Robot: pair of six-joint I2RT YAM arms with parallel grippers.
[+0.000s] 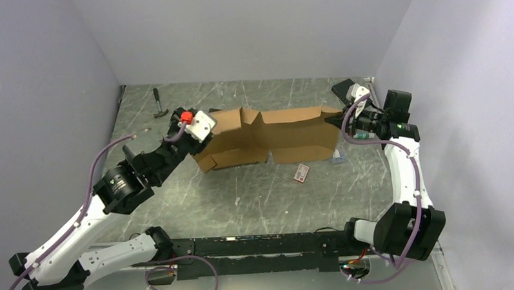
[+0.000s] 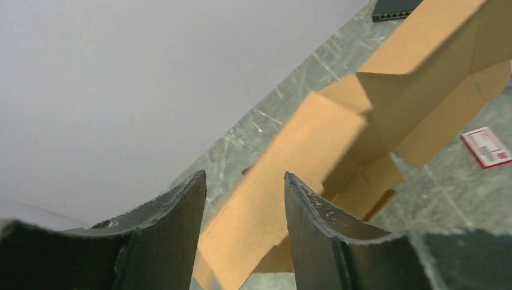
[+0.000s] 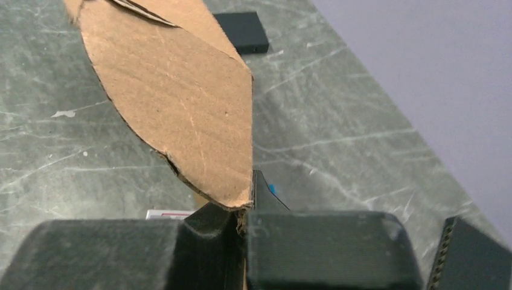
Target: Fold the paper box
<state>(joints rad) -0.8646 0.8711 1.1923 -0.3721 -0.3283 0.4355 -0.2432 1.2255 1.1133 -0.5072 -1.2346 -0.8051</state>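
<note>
Your paper box (image 1: 273, 135) sits toward the far side of the table, its long axis running left to right, one end pointing at each arm. Your right gripper (image 3: 244, 211) is clenched on the right end flap. Your left gripper (image 2: 244, 178) is released, fingers parted, with the left end flap just ahead in the gap, so regrip there.

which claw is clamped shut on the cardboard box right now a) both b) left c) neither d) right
d, the right claw is pinched shut on an edge of the cardboard box, while the left claw stands open with cardboard passing between its fingers.
</note>
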